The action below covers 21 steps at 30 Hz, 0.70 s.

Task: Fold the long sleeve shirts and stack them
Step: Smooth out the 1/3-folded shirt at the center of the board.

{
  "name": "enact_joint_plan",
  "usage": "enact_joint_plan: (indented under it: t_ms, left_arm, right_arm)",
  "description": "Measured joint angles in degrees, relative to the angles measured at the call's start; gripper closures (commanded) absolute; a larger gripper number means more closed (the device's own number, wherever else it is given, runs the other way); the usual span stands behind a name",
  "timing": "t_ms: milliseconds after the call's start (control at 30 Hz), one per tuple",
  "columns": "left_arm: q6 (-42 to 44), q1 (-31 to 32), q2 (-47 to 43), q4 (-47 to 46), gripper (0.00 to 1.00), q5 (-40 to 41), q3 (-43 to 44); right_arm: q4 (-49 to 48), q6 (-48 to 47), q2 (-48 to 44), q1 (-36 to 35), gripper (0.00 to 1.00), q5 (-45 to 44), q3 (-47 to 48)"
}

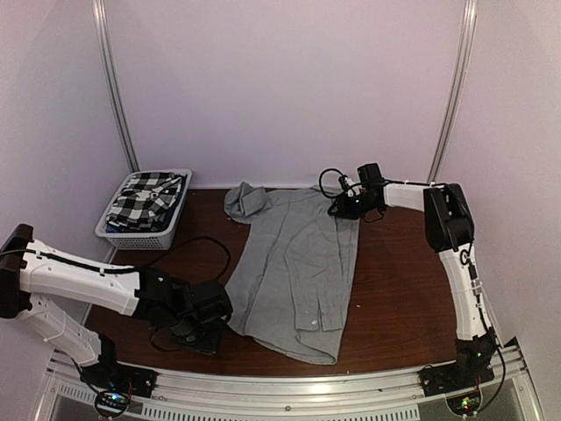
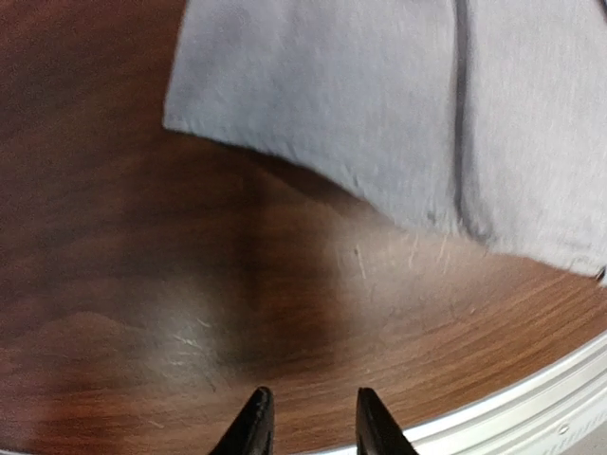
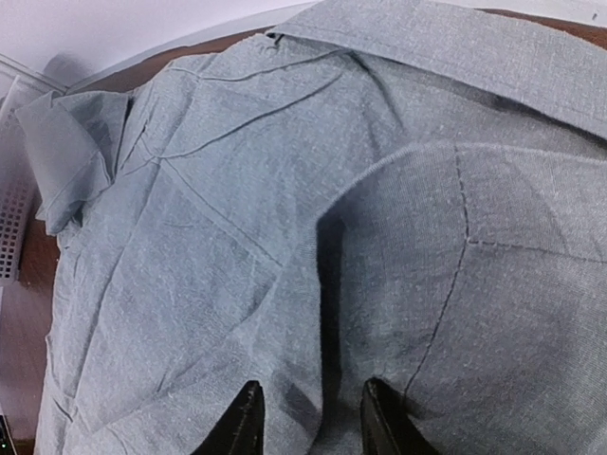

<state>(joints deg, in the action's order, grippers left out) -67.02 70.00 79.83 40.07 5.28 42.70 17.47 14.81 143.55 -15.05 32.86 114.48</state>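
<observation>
At the near edge of the dark brown wooden table (image 1: 399, 289), the left gripper (image 2: 308, 431) hangs low over bare wood, just inside the pale metal rail (image 2: 531, 398). Its two black fingers stand a little apart and nothing is between them. The near left corner of the plain light grey long sleeve shirt (image 1: 294, 263) lies just ahead of these fingers and slightly to their right, close but not touching.

The grey shirt is spread flat in the middle of the table. Its long axis runs from the hem at the near side, up and slightly rightwards, to the collar at the far side. The left arm is therefore the nearer one to the hem.

At the far end, the right gripper (image 3: 308, 422) is over the shirt's right shoulder area. Its fingers are also parted. The cloth lies under them and shows in the gap, and no fold can be seen pinched there. The collar is ahead and to the left of these jaws.

In the far left corner, well apart from both grippers, the black-and-white checked long sleeve shirt (image 1: 145, 197) lies crumpled in the white slatted plastic basket (image 1: 131, 237).

It seems that the next fold depends on this: hem to the left arm, shoulder to the right arm, with the shirt's length between them.
</observation>
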Motion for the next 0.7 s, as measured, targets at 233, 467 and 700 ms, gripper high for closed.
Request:
enact_joint_plan:
  t_ms: [233, 467, 700]
  left_arm:
    - [6.6, -11.9, -4.1, 0.3, 0.46, 3.1, 3.1]
    - [18.3, -23.5, -2.4, -3.6, 0.39, 2.1, 3.1]
    - [28.2, -27.5, 4.2, -8.0, 0.36, -0.6, 4.1]
  right_arm:
    - [1.3, 1.4, -12.4, -2.6, 0.48, -4.6, -15.6]
    - [-3.5, 6.1, -32.2, -10.2, 0.41, -7.4, -37.0]
    - [-10.2, 11.7, -44.0, -21.4, 0.45, -9.6, -54.5]
